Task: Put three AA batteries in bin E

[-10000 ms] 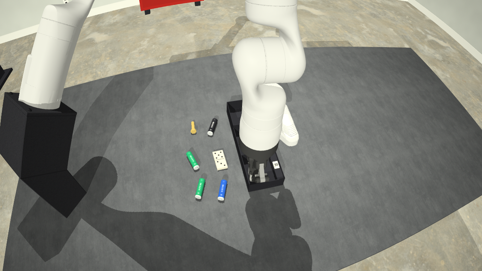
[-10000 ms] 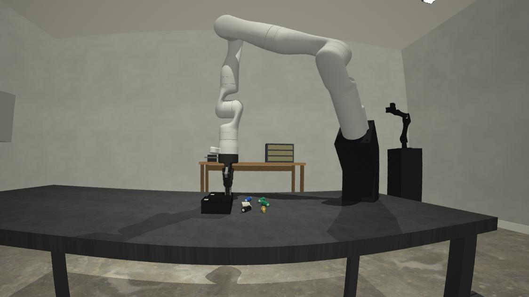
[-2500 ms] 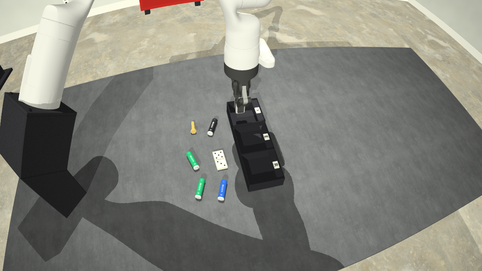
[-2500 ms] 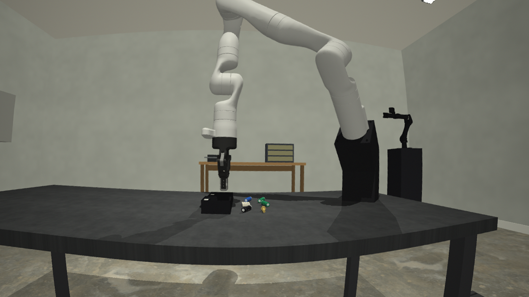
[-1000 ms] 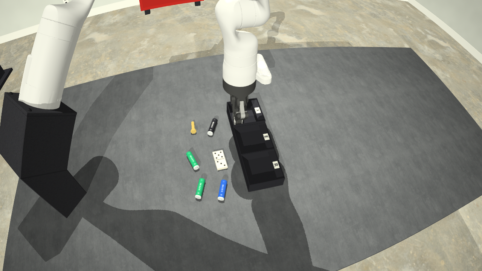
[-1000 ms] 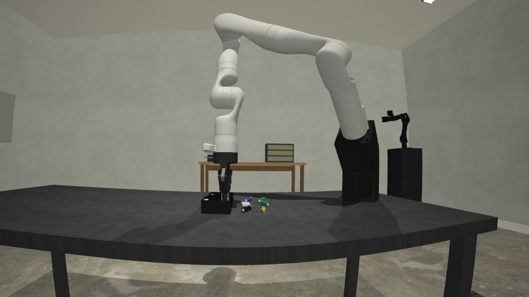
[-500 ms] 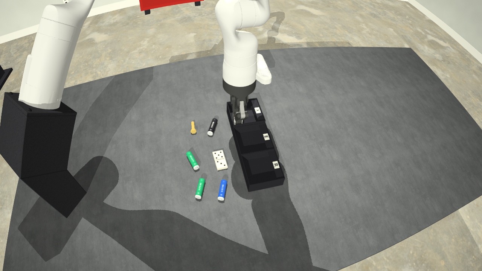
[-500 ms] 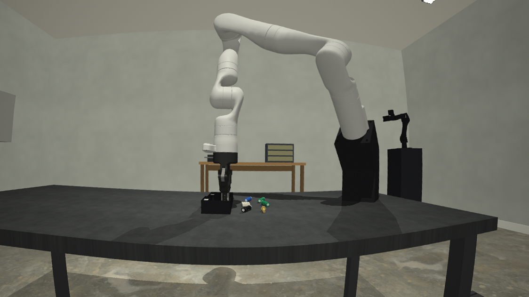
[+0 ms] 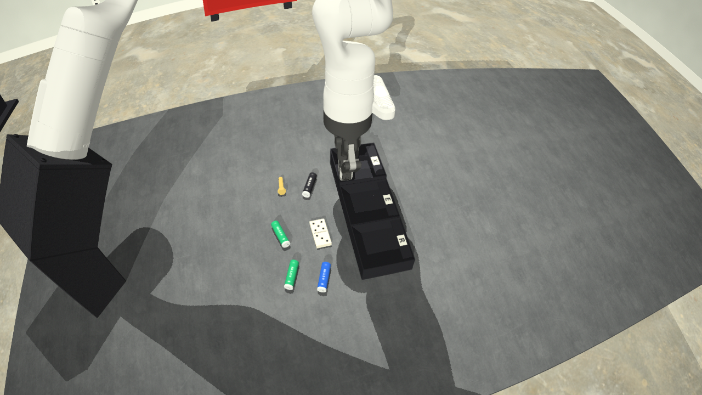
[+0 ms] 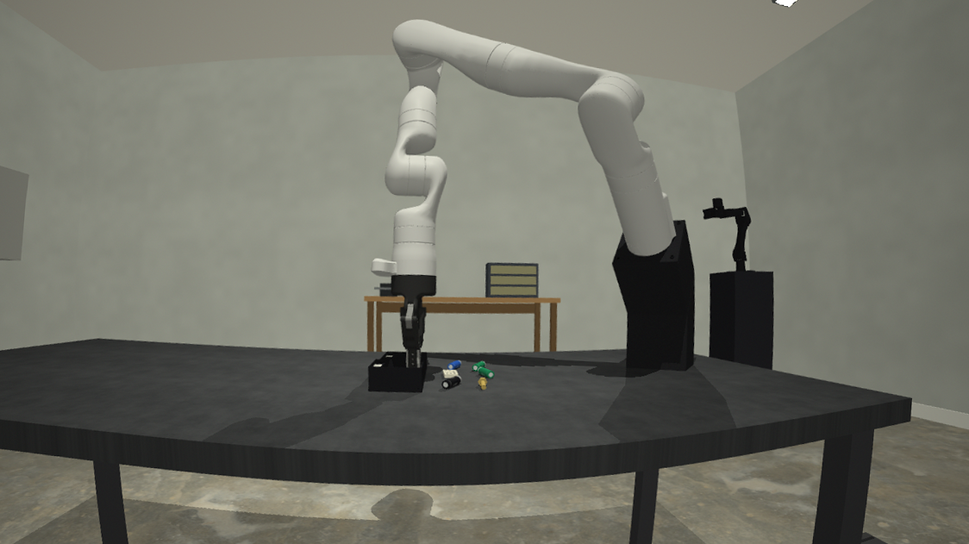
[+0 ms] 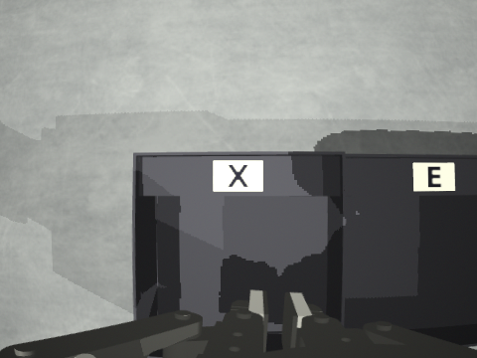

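Note:
My gripper (image 9: 346, 175) (image 10: 412, 362) (image 11: 273, 313) points down at bin X, its fingers nearly together with nothing between them. Bin E (image 9: 369, 200) (image 11: 380, 249) is the middle compartment of the black row; no battery shows in its visible part. A black battery (image 9: 309, 185) (image 10: 451, 383) lies left of the bins in the top view. One green battery (image 9: 281, 234) (image 10: 485, 372) lies left of the domino, another green battery (image 9: 291, 275) (image 10: 479, 365) lies lower, and a blue battery (image 9: 323, 277) (image 10: 455, 364) lies to its right. The lowest part of bin X is hidden behind the fingers in the wrist view.
Bin X (image 11: 199, 249) is at the far end of the row in the top view, and bin R (image 9: 383, 240) at the near end. A white domino (image 9: 320, 233) (image 10: 450, 373) lies between the green battery and the bins. A yellow bolt (image 9: 281, 186) (image 10: 483, 383) lies beside the black battery.

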Tool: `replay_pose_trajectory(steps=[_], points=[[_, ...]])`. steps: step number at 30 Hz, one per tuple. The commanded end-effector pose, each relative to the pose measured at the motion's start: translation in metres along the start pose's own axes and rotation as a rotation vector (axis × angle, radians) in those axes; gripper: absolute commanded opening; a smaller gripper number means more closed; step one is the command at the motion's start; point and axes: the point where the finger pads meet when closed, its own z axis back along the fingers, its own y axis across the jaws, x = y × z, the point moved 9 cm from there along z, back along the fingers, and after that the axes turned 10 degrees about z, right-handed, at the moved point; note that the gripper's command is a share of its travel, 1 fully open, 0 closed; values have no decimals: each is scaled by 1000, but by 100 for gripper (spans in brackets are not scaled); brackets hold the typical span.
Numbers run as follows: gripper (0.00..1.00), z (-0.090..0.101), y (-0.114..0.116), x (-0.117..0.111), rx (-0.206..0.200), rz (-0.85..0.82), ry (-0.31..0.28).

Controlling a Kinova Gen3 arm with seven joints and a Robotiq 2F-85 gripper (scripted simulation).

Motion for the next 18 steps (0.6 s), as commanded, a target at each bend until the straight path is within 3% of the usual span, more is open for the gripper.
replay_pose_trajectory(steps=[1, 18], points=[[9, 7, 1, 0, 1, 2, -1], [9, 32, 1, 0, 2, 1, 0]])
